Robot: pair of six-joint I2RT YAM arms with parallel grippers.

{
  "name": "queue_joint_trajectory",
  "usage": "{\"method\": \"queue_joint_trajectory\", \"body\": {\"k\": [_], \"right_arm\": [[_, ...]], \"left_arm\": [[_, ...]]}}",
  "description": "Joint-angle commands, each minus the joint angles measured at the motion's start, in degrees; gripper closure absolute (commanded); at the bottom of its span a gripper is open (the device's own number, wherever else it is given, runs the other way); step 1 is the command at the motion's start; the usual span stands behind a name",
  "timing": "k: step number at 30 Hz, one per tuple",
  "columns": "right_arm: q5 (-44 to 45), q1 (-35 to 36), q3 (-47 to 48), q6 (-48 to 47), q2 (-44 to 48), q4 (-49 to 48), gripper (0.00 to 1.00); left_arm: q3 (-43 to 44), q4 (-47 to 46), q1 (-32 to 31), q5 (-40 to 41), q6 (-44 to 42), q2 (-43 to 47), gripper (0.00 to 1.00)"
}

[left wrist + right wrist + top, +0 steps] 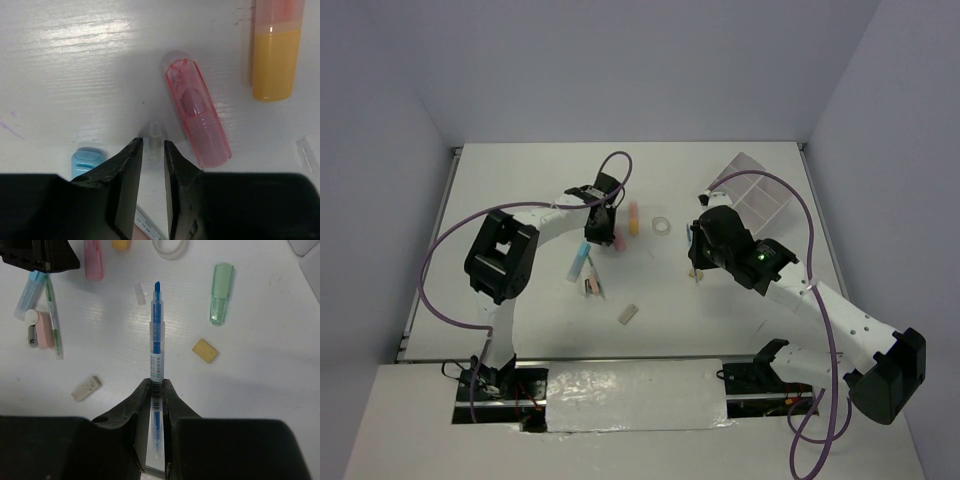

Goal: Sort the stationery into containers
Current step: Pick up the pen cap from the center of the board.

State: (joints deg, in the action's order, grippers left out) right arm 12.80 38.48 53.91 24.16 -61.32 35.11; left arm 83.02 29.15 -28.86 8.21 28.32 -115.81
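Note:
My right gripper [157,385] is shut on a thin blue pen [156,340] and holds it above the table; it shows in the top view [697,265] too. My left gripper [152,146] is low over the table, jaws narrowly apart with a small clear cap [154,139] lying between the tips. Beside it lie a pink highlighter [197,112], an orange one [276,55] and a blue piece [86,160]. The white divided tray [760,190] sits at the far right. A clear tape ring [663,226] lies mid-table.
A green capped piece [221,294] and a yellow eraser [205,350] lie right of the pen. A thin green pen [52,317], a pink item [42,329] and a beige eraser [86,388] lie to its left. Purple cables loop over both arms.

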Motion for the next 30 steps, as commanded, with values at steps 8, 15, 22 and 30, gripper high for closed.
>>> {"method": "queue_joint_trajectory", "body": {"k": [8,15,22,30], "right_arm": [[-0.7,0.5,-0.2,-1.0,0.3,-2.2,1.00],[-1.4,0.5,-0.3,-1.1,1.6,-2.3,1.00],[-8.6,0.5,-3.6,-2.5,3.6,-8.2,1.00],[-10.4,1.1,-7.0,-1.6,7.0,-11.0,1.00]], "left_arm": [[0.7,0.7,-0.1,0.8,-1.4,-2.9,0.71],[-1.1,0.1,-0.1,1.5,-1.1,-2.8,0.83],[-4.2,-2.2,-0.1,-1.9,0.2,2.0,1.00],[-10.9,-11.2,-0.1,-8.9,3.4,22.1,1.00]]}}
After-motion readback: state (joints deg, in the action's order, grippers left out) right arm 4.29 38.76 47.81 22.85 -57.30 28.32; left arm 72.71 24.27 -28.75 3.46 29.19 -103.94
